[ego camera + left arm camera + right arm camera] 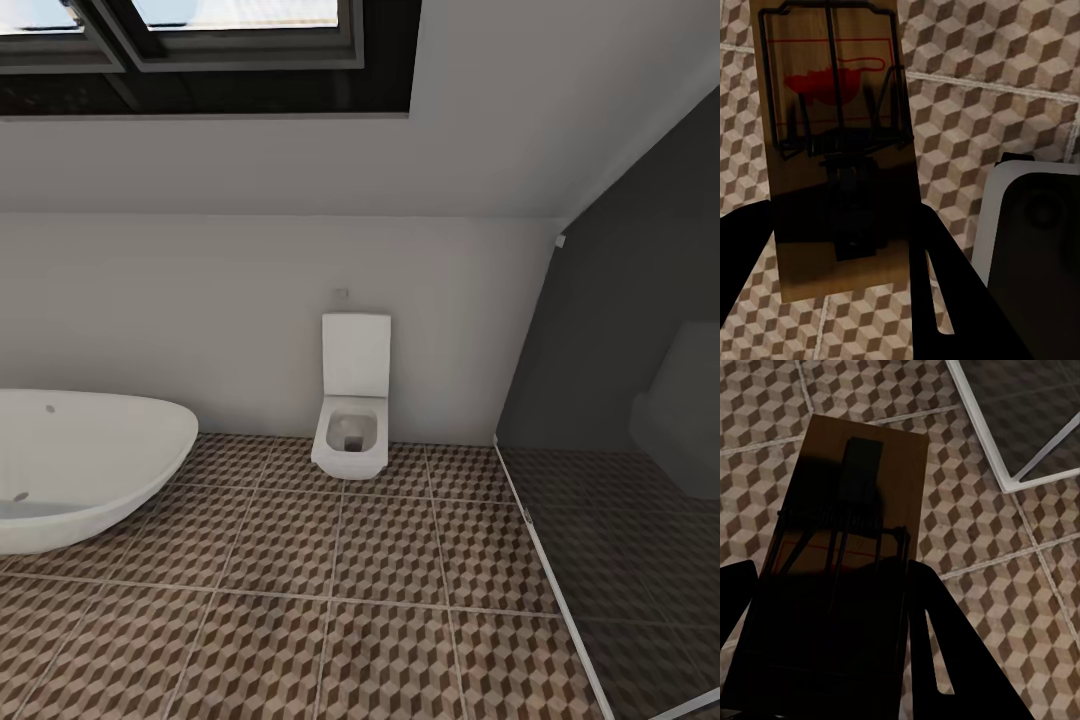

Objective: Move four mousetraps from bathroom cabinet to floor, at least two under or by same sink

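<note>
- Two mousetraps are in sight, one in each tool.
- The left tool (840, 247) is clamped on the first mousetrap (832, 142): a tan wooden board with a dark wire frame and a red spot near its far end, held out above the bathroom floor (975, 112).
- Beside that trap, in the left wrist view, sits a grey-rimmed dark rounded shape (1035, 232); I cannot tell what it is.
- The right tool (832, 645) is clamped on the second mousetrap (847, 517), its board largely in shadow, wire frame and thin red outline showing, also held above the cube-patterned tiles.
- Near that second trap, a pale frame (982, 427) edges a darker, glassy floor area.
- From the head view: one white oval bathtub (80, 465) at the left, standing on the floor.
- One square white toilet (352, 405) against the pale grey wall, lid up.
- One dark glass partition (620, 400) at the right, its pale bottom rail running across the tiles.
- Dark-framed skylights (200, 40) sit in the sloped ceiling above.
- The open tiled floor between tub and toilet has nothing standing on it.
</note>
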### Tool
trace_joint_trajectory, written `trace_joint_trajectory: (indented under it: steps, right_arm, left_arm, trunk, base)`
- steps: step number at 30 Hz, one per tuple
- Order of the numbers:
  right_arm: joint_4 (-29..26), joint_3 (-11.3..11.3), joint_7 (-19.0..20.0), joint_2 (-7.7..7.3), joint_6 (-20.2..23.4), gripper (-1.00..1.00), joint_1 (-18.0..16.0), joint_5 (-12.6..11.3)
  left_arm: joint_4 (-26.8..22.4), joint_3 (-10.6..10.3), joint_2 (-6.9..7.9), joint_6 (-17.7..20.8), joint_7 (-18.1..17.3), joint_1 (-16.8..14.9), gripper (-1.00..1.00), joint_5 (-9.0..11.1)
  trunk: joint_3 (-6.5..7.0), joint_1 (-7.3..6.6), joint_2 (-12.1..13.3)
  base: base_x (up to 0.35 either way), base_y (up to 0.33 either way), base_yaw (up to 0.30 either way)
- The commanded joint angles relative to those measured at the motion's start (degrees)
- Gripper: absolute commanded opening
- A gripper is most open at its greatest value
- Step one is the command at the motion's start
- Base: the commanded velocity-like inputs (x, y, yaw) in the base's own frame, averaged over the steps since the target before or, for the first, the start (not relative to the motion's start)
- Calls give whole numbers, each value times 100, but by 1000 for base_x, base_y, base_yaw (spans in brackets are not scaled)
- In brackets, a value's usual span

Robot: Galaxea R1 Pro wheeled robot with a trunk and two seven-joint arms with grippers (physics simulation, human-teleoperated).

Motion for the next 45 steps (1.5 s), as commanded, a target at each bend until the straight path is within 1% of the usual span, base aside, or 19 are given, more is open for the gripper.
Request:
trace_joint_trajectory:
  steps: [1, 45]
  right_arm:
    - [-3, 51, -49, -1, -9, -100, -3, -12]
    - [-2, 53, -49, -1, -9, -100, -3, -13]
  left_arm:
    - [14, -40, -3, -20, 34, -7, -100, -12]
    - [14, -40, -3, -20, 34, -7, -100, -14]
  trunk:
    - [-11, 3, -11]
    - [-11, 3, -11]
  base:
    - [0, 0, 0]
    - [0, 0, 0]
